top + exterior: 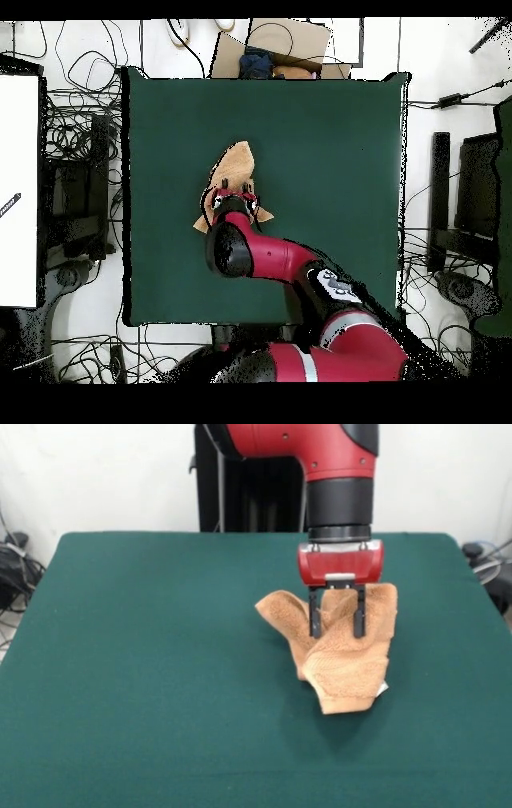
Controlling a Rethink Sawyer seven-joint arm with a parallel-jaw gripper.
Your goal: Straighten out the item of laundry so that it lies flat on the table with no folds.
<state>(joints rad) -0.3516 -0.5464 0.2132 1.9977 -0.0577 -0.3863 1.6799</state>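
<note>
- Your gripper (337, 619) slants down over the towel (346, 656), its two dark fingers (314, 616) spread apart with towel cloth bunched up between them; whether the fingers actually pinch that cloth, you cannot tell from either view.
- The towel is not flat: in the front view it is crumpled into a lump, one flap reaching out to the picture's left, another rising behind the gripper on the right, and a thick folded lobe hanging toward the near edge.
- A small white tag (383, 688) peeks out at the lower right corner of that lobe.
- The towel sits on the green table (144, 664), right of centre in the front view and well away from every edge.
- From overhead, the arm (290, 262) covers much of the towel (236, 165); a pointed tan flap shows beyond the gripper (231, 196), toward the table's (330, 150) far side.
</note>
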